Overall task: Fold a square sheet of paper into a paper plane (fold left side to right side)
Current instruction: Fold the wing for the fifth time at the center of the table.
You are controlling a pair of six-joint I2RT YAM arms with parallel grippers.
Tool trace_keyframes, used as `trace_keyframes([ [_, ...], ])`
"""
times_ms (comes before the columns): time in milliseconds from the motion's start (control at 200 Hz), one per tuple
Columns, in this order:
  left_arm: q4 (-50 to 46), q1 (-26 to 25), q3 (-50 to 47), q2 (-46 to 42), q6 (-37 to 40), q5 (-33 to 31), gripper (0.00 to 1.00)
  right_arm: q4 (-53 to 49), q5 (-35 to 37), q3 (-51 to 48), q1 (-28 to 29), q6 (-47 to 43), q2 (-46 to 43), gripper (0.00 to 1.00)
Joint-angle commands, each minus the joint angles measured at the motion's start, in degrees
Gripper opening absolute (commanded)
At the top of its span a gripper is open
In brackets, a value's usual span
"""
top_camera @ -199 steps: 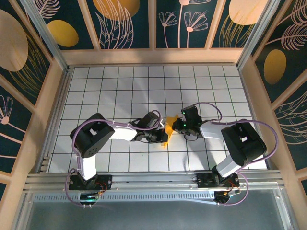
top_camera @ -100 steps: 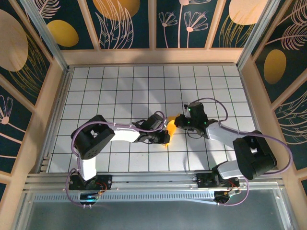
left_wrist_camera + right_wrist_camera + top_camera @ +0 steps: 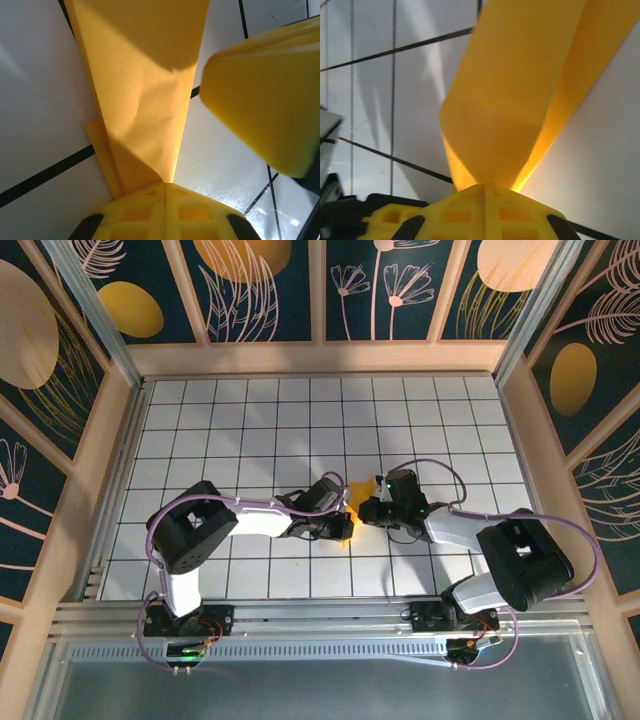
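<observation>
The orange-yellow paper [image 3: 356, 497] is folded into a narrow strip and held up between both grippers near the middle of the table. In the left wrist view the paper [image 3: 145, 100] runs up from my left gripper [image 3: 165, 184], which is shut on its near end; a thin second layer sticks out on the left. A yellow finger of the right gripper [image 3: 260, 100] looms at the right. In the right wrist view the paper [image 3: 515, 100] curls into a loop and my right gripper [image 3: 485, 186] is shut on it. From above, the left gripper [image 3: 343, 523] and right gripper [image 3: 366, 508] almost touch.
The white grid table [image 3: 300, 420] is walled by wooden rails and dark panels with yellow ovals [image 3: 130, 308]. Both arms reach inward from their bases [image 3: 185, 620] at the near edge, with purple cables looping over them.
The right arm has swung its elbow out and back, and its gripper has shifted slightly down and left towards the left gripper. The left arm has barely moved. Less of the paper shows from above.
</observation>
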Motion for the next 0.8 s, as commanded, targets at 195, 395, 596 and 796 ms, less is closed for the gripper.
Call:
trace_keyframes([
  [195, -11.5, 0.5, -1.4, 2.7, 1.6, -6.2, 0.00, 1.8, 1.0, 3.9, 0.5, -1.5, 5.2, 0.00],
  [395, -11.9, 0.4, -1.4, 2.8, 1.7, -6.5, 0.00, 0.9, 2.4, 4.6, 0.3, -2.3, 7.4, 0.00],
  [596, -12.8, 0.5, -1.5, 2.8, 2.1, -7.2, 0.00, 0.2, 3.3, 5.6, -0.1, -2.9, 7.9, 0.00],
  [796, -13.0, 0.4, -1.7, 3.0, 2.2, -7.6, 0.00, 0.1, 2.6, 6.0, -2.4, -4.0, 8.8, 0.00],
])
